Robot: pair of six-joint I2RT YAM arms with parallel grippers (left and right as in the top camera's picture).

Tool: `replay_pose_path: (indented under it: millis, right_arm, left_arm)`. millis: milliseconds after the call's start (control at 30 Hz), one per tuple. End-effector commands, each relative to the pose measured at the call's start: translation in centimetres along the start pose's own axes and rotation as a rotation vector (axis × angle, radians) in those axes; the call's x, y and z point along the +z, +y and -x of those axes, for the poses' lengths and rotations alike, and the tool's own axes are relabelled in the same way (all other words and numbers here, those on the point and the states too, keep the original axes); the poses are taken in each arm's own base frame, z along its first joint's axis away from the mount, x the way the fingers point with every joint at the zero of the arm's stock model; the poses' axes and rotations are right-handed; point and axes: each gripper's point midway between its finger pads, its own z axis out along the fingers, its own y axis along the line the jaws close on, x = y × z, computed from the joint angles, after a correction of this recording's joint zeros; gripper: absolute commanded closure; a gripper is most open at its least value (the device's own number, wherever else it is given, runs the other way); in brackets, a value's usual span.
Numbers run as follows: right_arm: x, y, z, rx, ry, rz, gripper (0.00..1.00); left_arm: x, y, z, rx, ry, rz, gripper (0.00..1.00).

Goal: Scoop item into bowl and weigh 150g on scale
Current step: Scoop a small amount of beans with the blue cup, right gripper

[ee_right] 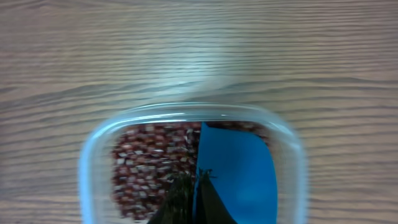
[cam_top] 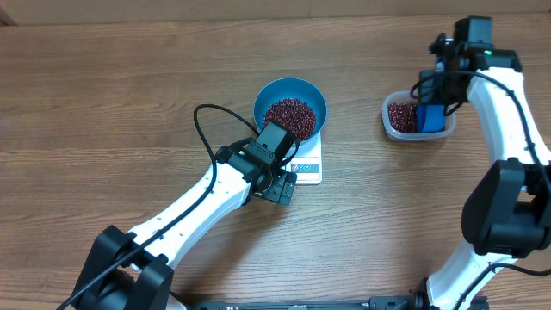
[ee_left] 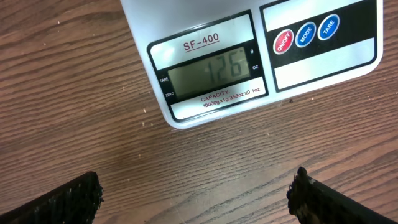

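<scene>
The bright blue bowl point(cam_top: 290, 108) stands on the white scale point(cam_top: 307, 166) and holds a heap of dark red-brown beans point(cam_top: 289, 115). In the left wrist view the scale point(ee_left: 205, 43) fills the top, and its grey display point(ee_left: 211, 71) shows digits. My left gripper point(ee_left: 196, 196) hovers open over bare wood just in front of the scale, with nothing between its fingers. My right gripper point(ee_right: 194, 183) is shut on the edge of a small blue scoop point(ee_right: 239, 171). The scoop sits inside a clear tub point(ee_right: 93, 162) above more beans point(ee_right: 152, 165).
The clear tub point(cam_top: 414, 118) lies on the table right of the scale. A black cable point(cam_top: 207, 129) loops from the left arm beside the bowl. Round red and blue buttons point(ee_left: 305, 34) sit on the scale's front panel.
</scene>
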Motion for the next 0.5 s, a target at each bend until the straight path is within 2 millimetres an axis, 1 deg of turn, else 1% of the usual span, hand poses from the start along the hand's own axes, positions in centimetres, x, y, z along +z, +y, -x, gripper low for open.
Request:
replay_pose_path:
  millis: [0,100,200,300,400,467]
  right_arm:
    - [0.1,3.1,-0.4,-0.025,0.004,0.083,0.96]
    - [0.1,3.9,-0.3,0.025,0.007,0.089,0.96]
    - [0.1,3.9,-0.5,0.084,0.015,0.089,0.96]
    - [0.0,3.4,-0.7,0.123,0.025,0.096,0.96]
    - [-0.5,3.2,-0.5,0.153,0.024,0.154,0.96]
    - [-1.2,3.1,-0.1,0.179,0.017,0.216,0.96]
  left_arm:
    - [0.3,0.6,-0.2,0.009,0.006,0.018,0.00]
    - [0.3,0.6,-0.2,0.009,0.006,0.018,0.00]
    - [0.3,0.6,-0.2,0.010,0.006,0.018,0.00]
    - [0.3,0.6,-0.2,0.010,0.006,0.018,0.01]
    - [0.3,0.6,-0.2,0.010,0.006,0.018,0.00]
    - [0.3,0.6,-0.2,0.009,0.006,0.018,0.00]
